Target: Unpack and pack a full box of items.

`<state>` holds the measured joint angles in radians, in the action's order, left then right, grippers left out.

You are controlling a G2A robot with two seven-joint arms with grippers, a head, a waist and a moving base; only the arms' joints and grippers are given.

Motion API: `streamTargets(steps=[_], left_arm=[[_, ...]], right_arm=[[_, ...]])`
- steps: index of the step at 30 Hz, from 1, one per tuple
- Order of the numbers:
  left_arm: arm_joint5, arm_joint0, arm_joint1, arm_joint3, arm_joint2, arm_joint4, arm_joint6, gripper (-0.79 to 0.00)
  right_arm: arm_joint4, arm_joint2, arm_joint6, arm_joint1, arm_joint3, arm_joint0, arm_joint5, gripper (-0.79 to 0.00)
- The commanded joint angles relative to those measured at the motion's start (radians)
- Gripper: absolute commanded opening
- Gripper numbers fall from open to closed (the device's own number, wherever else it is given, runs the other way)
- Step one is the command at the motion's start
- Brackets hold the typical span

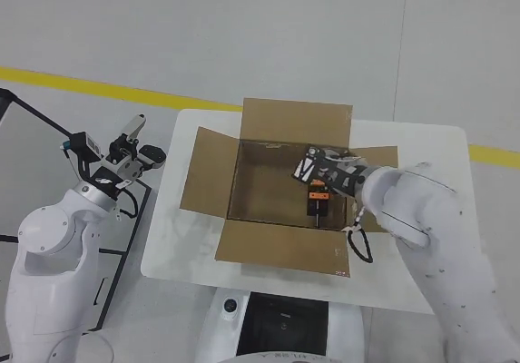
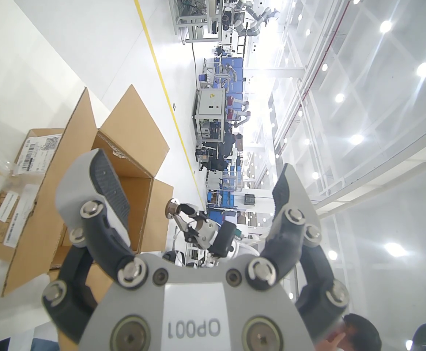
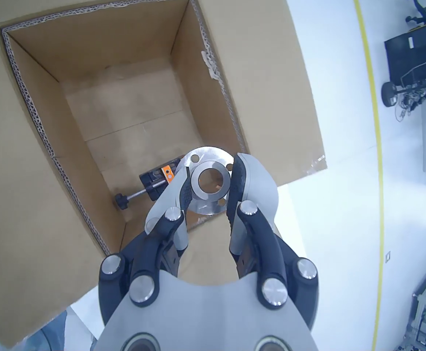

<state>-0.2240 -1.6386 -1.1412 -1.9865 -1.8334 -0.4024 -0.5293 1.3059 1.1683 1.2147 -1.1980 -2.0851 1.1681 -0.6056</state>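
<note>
White floor with a yellow line (image 1: 78, 86) surrounds the pale table (image 1: 441, 145) that we see from above. On it stands the open cardboard box (image 1: 207, 172), its four flaps folded outward. The right gripper (image 1: 328, 171) hangs over the box's opening, close to the wall on its own arm's side. Beneath it, on the box floor, lies a black-and-orange tool (image 1: 316, 201). The left gripper (image 1: 132, 134) is off to the side, beyond the table's edge and well apart from the box.

From the left wrist we see the left gripper (image 2: 191, 169) released, its ridged fingers (image 2: 106, 180) spread wide with nothing between them. It points past the box (image 2: 125, 151), whose outer wall carries white labels (image 2: 39, 151). Farther off, above the box's rim, we see the right gripper (image 2: 185, 217) with what seems to be a round metal part at its tip, though it is small from here.

From the right wrist we see the right gripper (image 3: 211, 180) clenched on a round steel flange (image 3: 202, 158) with a wide centre hole and small bolt holes in its rim. The pads (image 3: 185, 189) press it from both sides, and it is held above the box (image 3: 99, 41), apart from the floor. Below it the black-and-orange tool (image 3: 154, 182) lies on the box floor near a corner, with a thin rod that ends in a dark knob.
</note>
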Motion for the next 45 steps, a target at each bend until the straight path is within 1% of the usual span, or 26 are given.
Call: streamTargets(steps=[1, 15, 16, 17, 20, 27, 30, 33, 36, 39, 42, 44, 45], left_arm=[[0.0, 0.0, 0.0, 0.0, 0.0, 0.0, 0.0, 0.0], [0.0, 0.0, 0.0, 0.0, 0.0, 0.0, 0.0, 0.0], [0.0, 0.0, 0.0, 0.0, 0.0, 0.0, 0.0, 0.0], [0.0, 0.0, 0.0, 0.0, 0.0, 0.0, 0.0, 0.0], [0.0, 0.0, 0.0, 0.0, 0.0, 0.0, 0.0, 0.0], [0.0, 0.0, 0.0, 0.0, 0.0, 0.0, 0.0, 0.0], [0.0, 0.0, 0.0, 0.0, 0.0, 0.0, 0.0, 0.0], [0.0, 0.0, 0.0, 0.0, 0.0, 0.0, 0.0, 0.0], [0.0, 0.0, 0.0, 0.0, 0.0, 0.0, 0.0, 0.0], [0.0, 0.0, 0.0, 0.0, 0.0, 0.0, 0.0, 0.0], [0.0, 0.0, 0.0, 0.0, 0.0, 0.0, 0.0, 0.0], [0.0, 0.0, 0.0, 0.0, 0.0, 0.0, 0.0, 0.0], [0.0, 0.0, 0.0, 0.0, 0.0, 0.0, 0.0, 0.0]], right_arm=[[-0.009, 0.021, 0.005, 0.02, -0.046, 0.031, 0.005, -0.785], [-0.009, 0.023, -0.001, 0.021, -0.046, 0.033, 0.009, -0.785], [0.01, 0.049, -0.005, 0.024, -0.053, 0.048, 0.027, -0.785], [0.01, 0.06, -0.004, 0.027, -0.059, 0.06, 0.022, -0.785], [0.016, 0.142, 0.011, 0.041, -0.061, 0.125, 0.011, -0.785], [-0.026, 0.297, -0.022, 0.065, -0.12, 0.24, -0.022, -0.785], [-0.061, 0.338, -0.037, 0.075, -0.136, 0.264, -0.036, -0.785], [-0.095, 0.343, -0.046, 0.088, -0.147, 0.273, -0.045, -0.785], [-0.099, 0.316, -0.054, 0.102, -0.133, 0.253, -0.054, -0.785], [-0.109, 0.249, -0.064, 0.112, -0.086, 0.196, -0.063, -0.785], [-0.147, 0.154, -0.067, 0.114, -0.004, 0.093, -0.067, -0.785], [-0.227, 0.086, -0.067, 0.107, 0.077, 0.007, -0.067, -0.785], [-0.279, 0.047, -0.064, 0.103, 0.135, -0.036, -0.063, -0.717]])
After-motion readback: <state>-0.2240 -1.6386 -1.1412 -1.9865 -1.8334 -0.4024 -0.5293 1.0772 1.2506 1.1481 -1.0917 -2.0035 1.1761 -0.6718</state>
